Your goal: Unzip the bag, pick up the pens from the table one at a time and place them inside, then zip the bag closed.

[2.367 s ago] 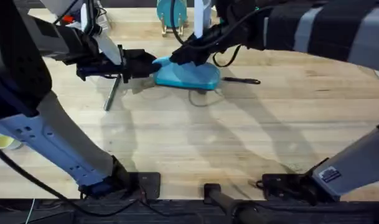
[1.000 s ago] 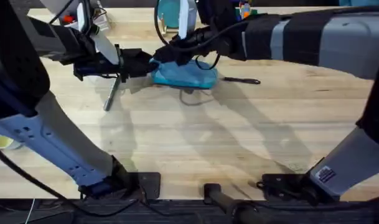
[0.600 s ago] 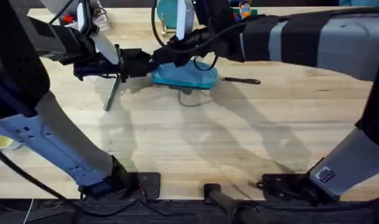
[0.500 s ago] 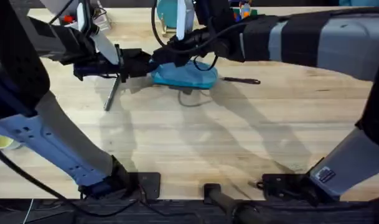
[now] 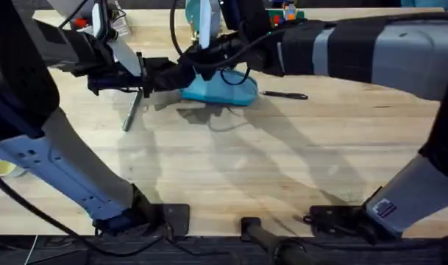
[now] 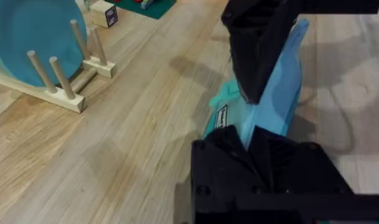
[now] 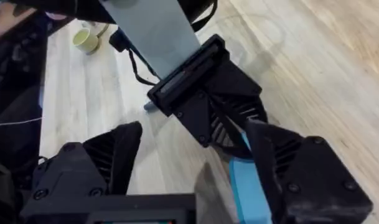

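Toward twelve o'clock on the table (image 5: 282,169), my left gripper (image 5: 173,75) pinches the bag (image 5: 222,90) at its end, jaws clamped on fabric. My right gripper (image 5: 196,60), fingers spread, sits over the same end. I judge the unzipping is done; next I need the pens picked up.

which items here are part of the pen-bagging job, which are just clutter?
Job:
- bag, light blue, left gripper shut on its end
- silver-grey pen
- dark pen
- right gripper over the bag

Clutter:
- teal disc on its wooden stand
- wooden block
- pale cup
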